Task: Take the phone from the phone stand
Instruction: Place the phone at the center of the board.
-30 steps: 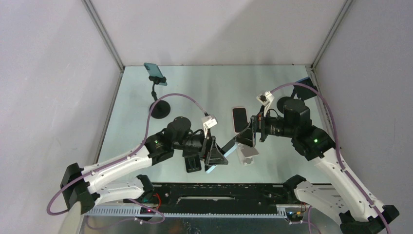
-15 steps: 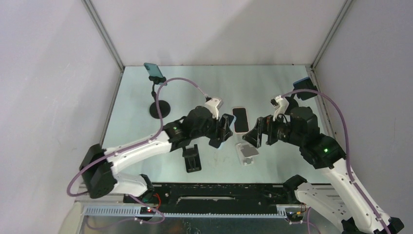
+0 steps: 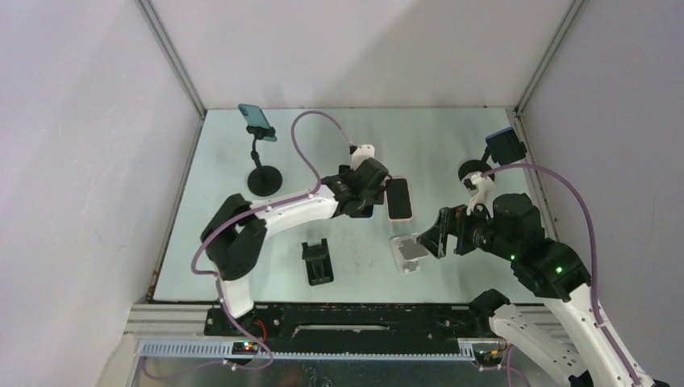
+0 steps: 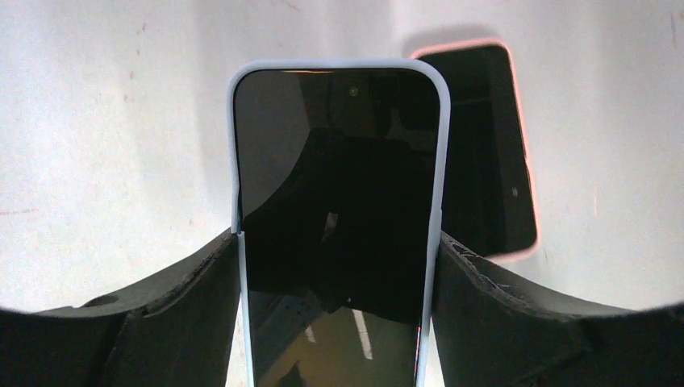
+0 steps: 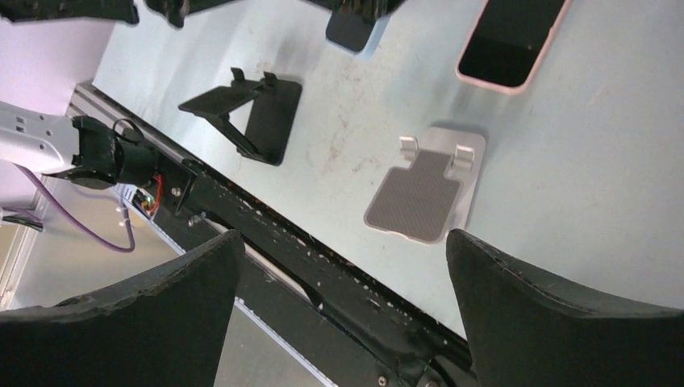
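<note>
"When the left gripper [image 4: 337, 242] hung over the table [image 3: 452, 137], what was in it?" Ana asked.

"The phone in the light blue case [image 4: 339, 161], screen toward the wrist camera, pinched by its long edges between the two black fingers [image 4: 185, 282]," Ben said. "Its lower end ran off the bottom of the left wrist view, so I couldn't see all of it. It was off every stand, just beside the pink-cased phone [image 4: 488, 153] lying flat on the table."

"Did it touch the table?"

"Couldn't tell. From above, the gripper covered nearly all of it, and in the wrist view it hid one long side of the pink one."

"And the right gripper [image 5: 340, 242]?"

"Spread wide with nothing between its fingers, hanging near the silver stand [image 5: 423, 189], whose grey pad and two small hooks were in plain sight. The black stand [image 5: 258, 113] stood to its left, well apart. The right wrist view cut the pink phone off at the top edge."

"Anything at the back?"

"A teal phone [image 3: 256, 119] sat on the left tall stand [image 3: 260, 161], and a blue phone [image 3: 504, 147] on the right tall stand [image 3: 470, 170]; that one's round base was partly behind the right arm [image 3: 532, 242], and its stem I couldn't make out."
</note>
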Motion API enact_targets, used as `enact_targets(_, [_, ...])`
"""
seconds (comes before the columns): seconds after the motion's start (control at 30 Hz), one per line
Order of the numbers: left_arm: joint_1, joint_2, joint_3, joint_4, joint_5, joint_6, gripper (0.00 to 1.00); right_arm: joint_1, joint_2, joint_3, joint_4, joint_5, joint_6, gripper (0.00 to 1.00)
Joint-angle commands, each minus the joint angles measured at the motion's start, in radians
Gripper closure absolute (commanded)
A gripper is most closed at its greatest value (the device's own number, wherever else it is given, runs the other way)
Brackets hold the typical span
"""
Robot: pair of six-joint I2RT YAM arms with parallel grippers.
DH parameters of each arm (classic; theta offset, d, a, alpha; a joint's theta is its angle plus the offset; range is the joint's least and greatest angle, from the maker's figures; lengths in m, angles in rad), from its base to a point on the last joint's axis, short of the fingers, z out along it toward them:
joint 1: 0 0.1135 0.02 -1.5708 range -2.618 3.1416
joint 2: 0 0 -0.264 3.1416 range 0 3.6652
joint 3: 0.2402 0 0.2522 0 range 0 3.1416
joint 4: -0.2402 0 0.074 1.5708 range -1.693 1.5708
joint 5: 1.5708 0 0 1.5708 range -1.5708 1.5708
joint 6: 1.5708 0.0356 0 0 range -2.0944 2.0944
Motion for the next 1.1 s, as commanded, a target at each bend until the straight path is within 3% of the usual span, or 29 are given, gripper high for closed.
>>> enact_targets(0.0, [0.018, 0.095, 0.162, -0.041, -0.138, -0.058, 1.0, -0.004, -0.02, 0.028, -0.059, 0.028, 0.014, 0.03])
enact_targets(0.23, [0.035, 0.21, 0.236, -0.104, -0.169, -0.129, 0.99, -0.005, -0.075, 0.028, -0.09, 0.044, 0.036, 0.03])
enact_targets(0.3, [0.042, 0.227, 0.236, -0.107, -0.161, -0.156, 0.96, -0.004, -0.077, 0.028, -0.101, 0.034, 0.036, 0.03])
enact_targets(0.47, [0.051, 0.284, 0.271, -0.135, -0.109, -0.221, 0.99, -0.005, -0.08, 0.027, -0.114, 0.037, 0.037, 0.03])
enact_targets(0.73, [0.074, 0.355, 0.308, -0.154, -0.012, -0.265, 0.76, -0.004, -0.088, 0.028, -0.117, 0.042, 0.029, 0.03])
enact_targets(0.8, [0.076, 0.363, 0.311, -0.155, -0.004, -0.27, 0.59, -0.004, -0.085, 0.028, -0.114, 0.038, 0.028, 0.03])
enact_targets(1.07, [0.076, 0.354, 0.292, -0.161, 0.0, -0.272, 0.24, -0.005, -0.08, 0.035, -0.11, 0.034, 0.029, 0.03])
